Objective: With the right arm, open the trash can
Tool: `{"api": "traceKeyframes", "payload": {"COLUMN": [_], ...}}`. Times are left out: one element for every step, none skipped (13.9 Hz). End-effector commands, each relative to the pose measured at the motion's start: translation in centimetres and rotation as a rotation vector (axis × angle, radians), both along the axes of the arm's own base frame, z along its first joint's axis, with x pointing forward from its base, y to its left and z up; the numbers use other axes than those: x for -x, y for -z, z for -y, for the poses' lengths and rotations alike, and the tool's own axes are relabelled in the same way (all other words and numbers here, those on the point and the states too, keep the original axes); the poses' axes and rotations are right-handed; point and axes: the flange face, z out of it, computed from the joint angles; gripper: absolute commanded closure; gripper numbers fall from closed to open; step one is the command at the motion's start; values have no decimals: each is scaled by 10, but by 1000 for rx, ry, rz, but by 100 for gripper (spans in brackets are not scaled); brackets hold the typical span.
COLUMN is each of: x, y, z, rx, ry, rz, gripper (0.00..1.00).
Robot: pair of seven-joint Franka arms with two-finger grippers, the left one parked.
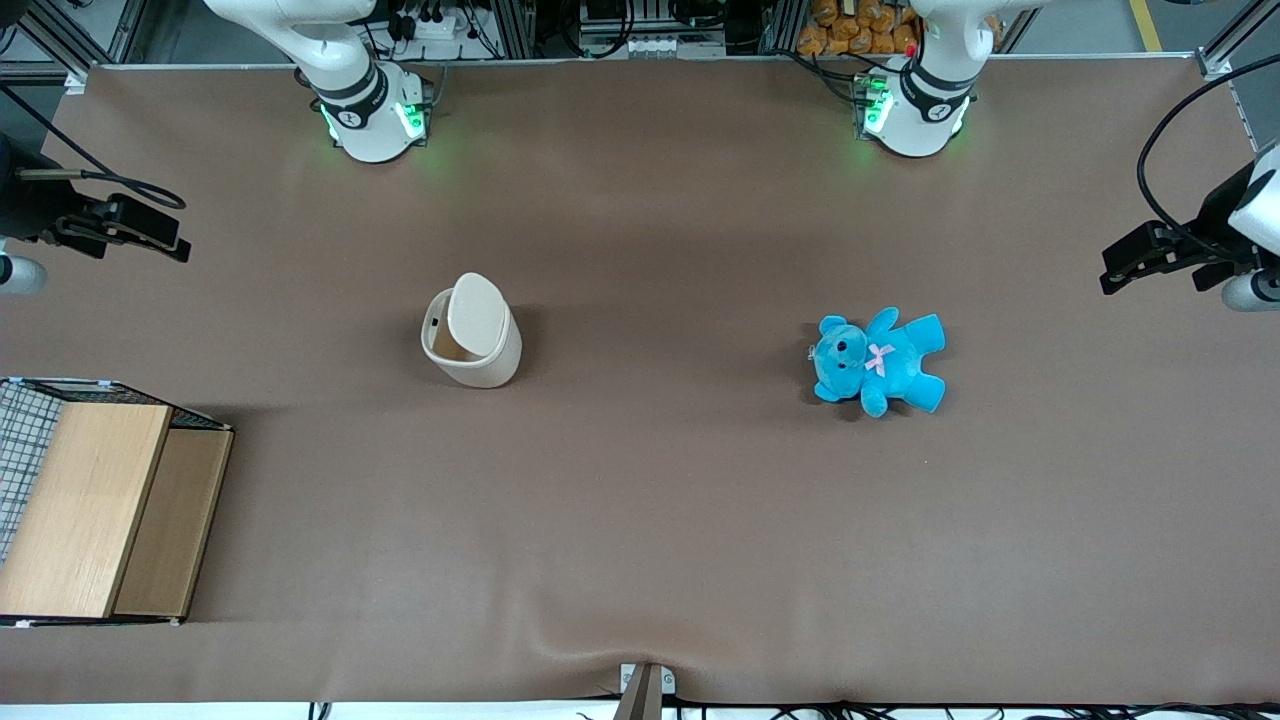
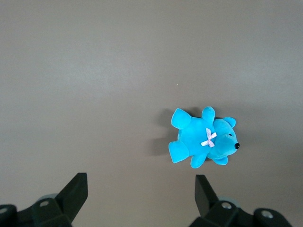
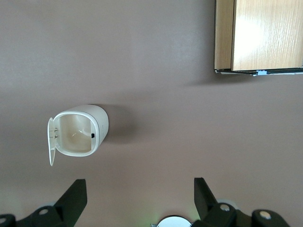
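The cream-white trash can (image 1: 472, 345) stands on the brown table, about midway between the arm bases and the front camera. Its hinged lid (image 1: 477, 318) is tipped up and the inside shows. In the right wrist view the can (image 3: 94, 124) shows from above with its lid (image 3: 50, 141) swung out at the side and its hollow bare. My right gripper (image 1: 160, 232) hangs raised at the working arm's end of the table, well apart from the can. It is open and empty, its black fingers (image 3: 73, 194) wide apart around their midpoint (image 3: 139, 189).
A blue teddy (image 1: 880, 362) lies toward the parked arm's end of the table and also shows in the left wrist view (image 2: 203, 142). A wooden box (image 1: 100, 510) sits at the working arm's end, nearer the front camera than the can, and shows in the right wrist view (image 3: 258, 35).
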Motion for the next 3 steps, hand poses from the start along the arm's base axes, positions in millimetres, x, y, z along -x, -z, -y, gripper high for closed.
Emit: {"api": "traceKeyframes", "payload": {"x": [0,-1,0], "y": [-1,-1,0], "z": [3,4,4], "rx": [11,10,10], "ry": [-13,-11,-11], "rz": [2,2,1], "gripper": [0,0,0]}}
